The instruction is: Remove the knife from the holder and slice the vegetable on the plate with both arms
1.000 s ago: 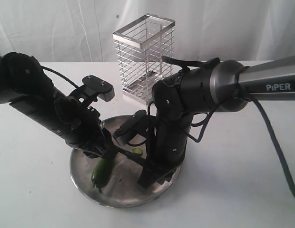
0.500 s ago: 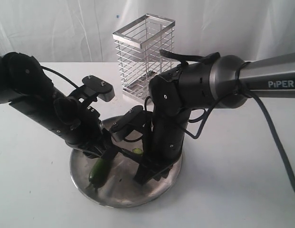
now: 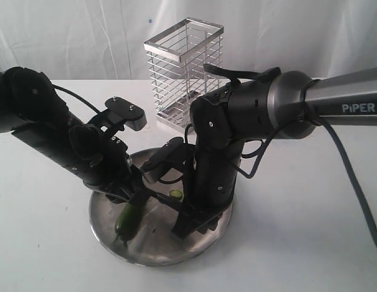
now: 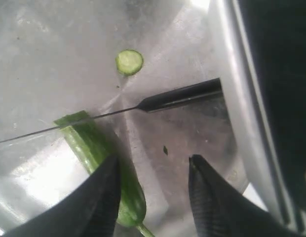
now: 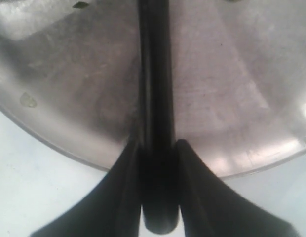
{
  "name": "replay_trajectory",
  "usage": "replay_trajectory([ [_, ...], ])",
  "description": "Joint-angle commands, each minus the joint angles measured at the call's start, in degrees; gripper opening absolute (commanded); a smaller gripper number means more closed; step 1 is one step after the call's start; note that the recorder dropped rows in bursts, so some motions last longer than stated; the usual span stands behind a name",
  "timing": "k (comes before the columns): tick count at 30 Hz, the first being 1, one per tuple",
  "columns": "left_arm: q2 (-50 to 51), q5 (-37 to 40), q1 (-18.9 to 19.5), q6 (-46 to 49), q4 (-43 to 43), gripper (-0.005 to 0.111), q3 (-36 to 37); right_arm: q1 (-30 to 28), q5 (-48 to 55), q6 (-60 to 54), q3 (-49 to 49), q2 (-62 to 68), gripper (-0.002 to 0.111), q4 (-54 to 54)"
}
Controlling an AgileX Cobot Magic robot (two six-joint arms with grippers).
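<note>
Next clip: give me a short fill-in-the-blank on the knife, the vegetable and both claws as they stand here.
1. The right claw is shut on the knife's ____.
2. The knife's blade lies across the vegetable's ____ end.
3. The left claw is ____, with one finger beside the vegetable.
4. The holder stands ____ behind the plate in the exterior view.
Missing words: handle; cut; open; upright.

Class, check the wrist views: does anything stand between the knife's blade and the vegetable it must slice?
Nothing visible. The knife blade crosses the vegetable at its cut end, on the plate. The one loose slice lies apart, beyond the blade.
</note>
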Motion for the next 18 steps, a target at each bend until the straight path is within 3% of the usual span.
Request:
replay_trajectory([
  [1, -0.46, 0.91, -0.08, -0.30, -0.54, 0.048, 0.15, 0.17, 0.77, -0.55, -0.48, -0.24, 0.000, -0.15],
  [18, -0.46, 1.03, -0.08, -0.30, -0.54, 0.048, 0.15, 0.17, 2.01, -0.55, -1.35, 1.37, 0.000, -7.88],
])
